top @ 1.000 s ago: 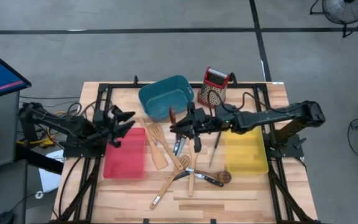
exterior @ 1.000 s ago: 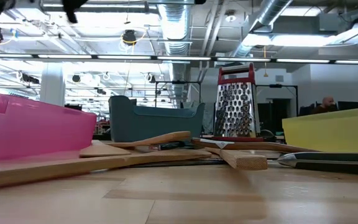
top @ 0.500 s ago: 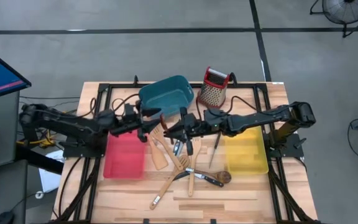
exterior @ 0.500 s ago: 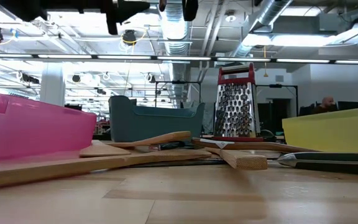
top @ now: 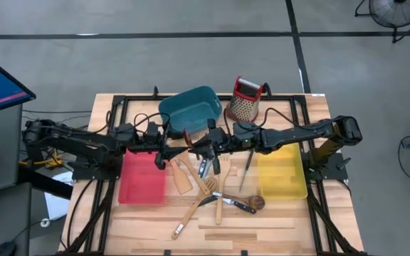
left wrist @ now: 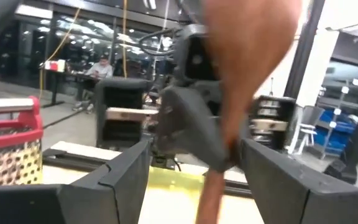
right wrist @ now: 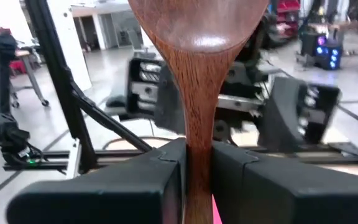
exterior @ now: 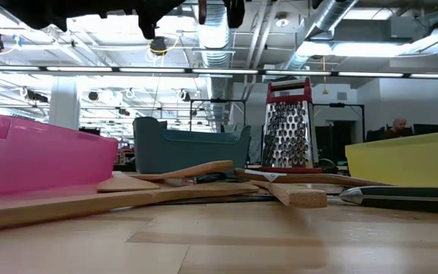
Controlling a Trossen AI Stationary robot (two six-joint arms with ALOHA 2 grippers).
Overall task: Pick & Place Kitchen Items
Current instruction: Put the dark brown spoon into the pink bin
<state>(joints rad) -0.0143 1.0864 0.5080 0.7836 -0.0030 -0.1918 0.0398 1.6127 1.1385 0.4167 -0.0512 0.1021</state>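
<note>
Pale wood table (top: 276, 224) under ceiling ducts; right hand (top: 199, 145) clamps dark wooden spoon (right wrist: 197, 56), left hand (top: 168, 147) spread.

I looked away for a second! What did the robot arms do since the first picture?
The left claw swung from over the red bin inward to meet the right claw, which slid slightly left, clamped on the dark wooden spoon. The left claw is open beside that spoon. The utensils on the table stayed put.

Utensil pile (top: 208, 190) seemingly between red (top: 143, 176) and yellow bins (top: 282, 173)
</note>
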